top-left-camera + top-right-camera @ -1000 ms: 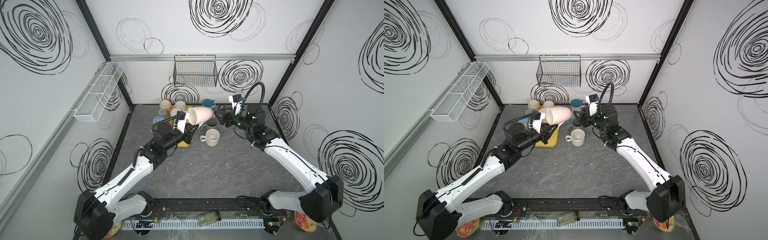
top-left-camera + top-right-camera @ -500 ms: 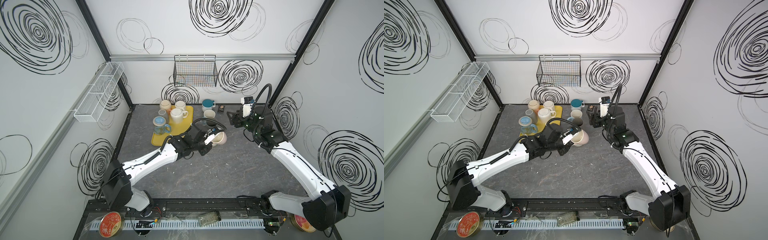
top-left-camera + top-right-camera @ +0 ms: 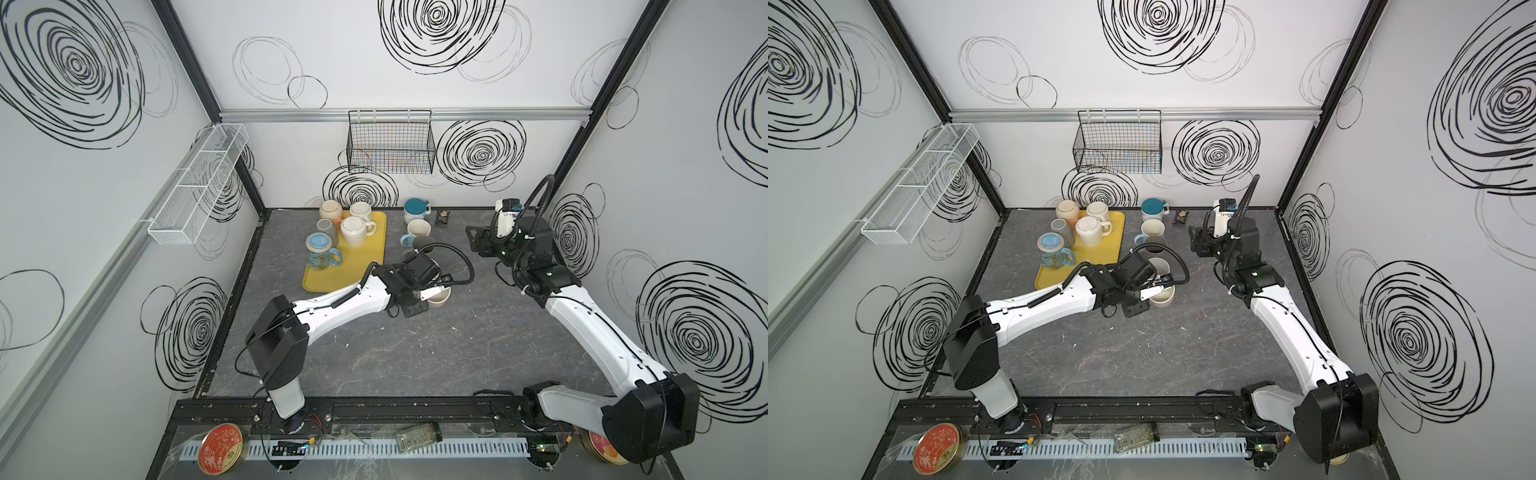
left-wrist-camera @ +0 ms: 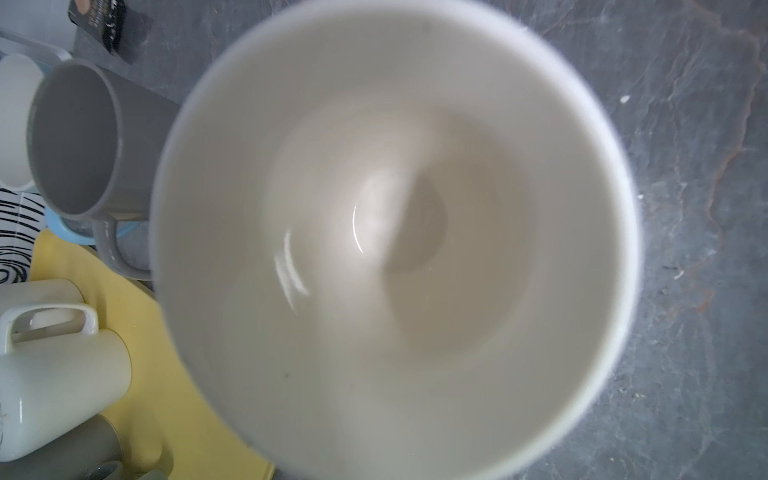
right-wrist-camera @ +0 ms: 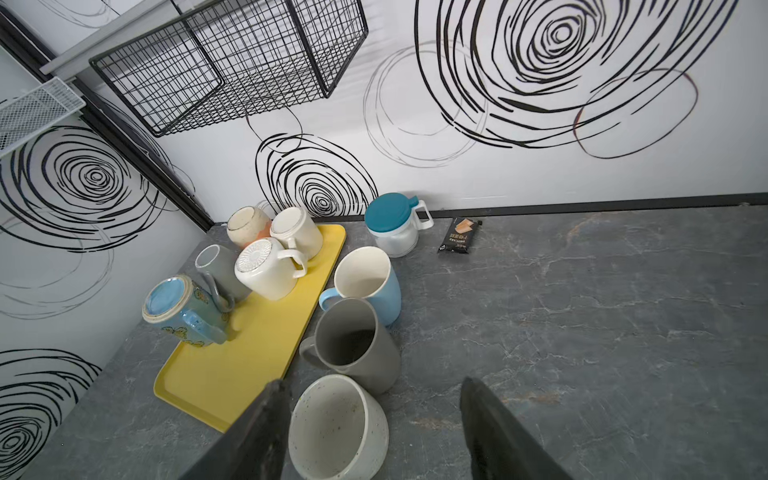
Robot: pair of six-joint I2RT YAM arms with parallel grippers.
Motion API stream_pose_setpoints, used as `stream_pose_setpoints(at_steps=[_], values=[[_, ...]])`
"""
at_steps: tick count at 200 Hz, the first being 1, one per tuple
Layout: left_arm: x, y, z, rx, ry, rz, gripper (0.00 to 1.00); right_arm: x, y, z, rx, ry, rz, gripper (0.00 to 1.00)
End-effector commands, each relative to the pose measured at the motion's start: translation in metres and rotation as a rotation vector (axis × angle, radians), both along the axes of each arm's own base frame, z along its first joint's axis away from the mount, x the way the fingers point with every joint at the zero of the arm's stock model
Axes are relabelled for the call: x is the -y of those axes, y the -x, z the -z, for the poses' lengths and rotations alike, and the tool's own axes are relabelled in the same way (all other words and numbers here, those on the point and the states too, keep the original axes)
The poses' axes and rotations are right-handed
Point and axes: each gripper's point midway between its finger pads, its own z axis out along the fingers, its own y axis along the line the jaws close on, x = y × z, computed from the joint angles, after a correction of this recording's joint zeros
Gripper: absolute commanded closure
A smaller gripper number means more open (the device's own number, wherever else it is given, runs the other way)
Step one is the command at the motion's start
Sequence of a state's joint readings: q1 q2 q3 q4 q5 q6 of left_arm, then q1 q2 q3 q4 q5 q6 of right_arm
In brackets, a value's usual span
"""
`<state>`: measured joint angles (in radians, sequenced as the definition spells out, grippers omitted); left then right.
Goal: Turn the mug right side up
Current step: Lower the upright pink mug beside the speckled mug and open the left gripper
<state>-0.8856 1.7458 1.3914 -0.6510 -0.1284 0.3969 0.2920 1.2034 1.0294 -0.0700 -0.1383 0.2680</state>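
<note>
Top views first. I count nine mugs: five tray mugs (image 3: 354, 231) upside down on the one yellow tray (image 3: 353, 268), then three upright in a row just right of it: blue mug (image 3: 417, 231), grey mug (image 3: 424, 244) and speckled mug (image 3: 1160, 267). The ninth is the mug (image 3: 442, 297) I'm after, a cream one just in front of the speckled one, off the tray's front right corner. It's mouth up, long axis still tilted, down at the table. My left gripper (image 3: 430, 294) is pinched tight on its rim. My right gripper (image 3: 478, 243) hangs right of the row with nothing in it. There's also one teal-lidded jug (image 3: 417, 209) and one snack packet (image 3: 443, 216).

Left wrist cam looks straight down the mug's mouth, blurry and filling the view, with the base dead centre. I can't make out the fingers here. The grey mug sits right beside it, and there are a few tray mugs at the edge.

Right wrist cam shows two dark fingers (image 5: 257, 436) spread wide and gripping nothing. Same five upside down and three upright. The mug itself is out of shot.
</note>
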Motion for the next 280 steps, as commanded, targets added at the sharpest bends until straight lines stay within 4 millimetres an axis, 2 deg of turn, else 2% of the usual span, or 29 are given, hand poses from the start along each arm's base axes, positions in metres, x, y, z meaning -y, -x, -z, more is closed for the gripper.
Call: stream_pose_setpoints(at_steps=[1,129,171,223,280], values=[[0.007,-0.008,-0.011,0.039,-0.014,0.025,1.0,-0.003,0.001,-0.006,0.027,-0.025,-0.02,0.31],[-0.005,-0.022,0.032,-0.039,-0.087,-0.01,1.0,-0.001,0.0,0.01,-0.002,-0.022,-0.031,0.31],[-0.007,-0.027,0.036,-0.037,-0.095,-0.035,1.0,0.0,0.0,0.012,-0.007,-0.021,-0.032,0.31],[-0.01,-0.032,0.028,-0.006,-0.093,-0.06,0.67,0.0,0.001,0.012,-0.009,-0.02,-0.032,0.31],[-0.01,-0.032,0.005,0.028,-0.046,-0.064,0.56,-0.003,0.001,0.012,-0.012,-0.032,-0.046,0.31]])
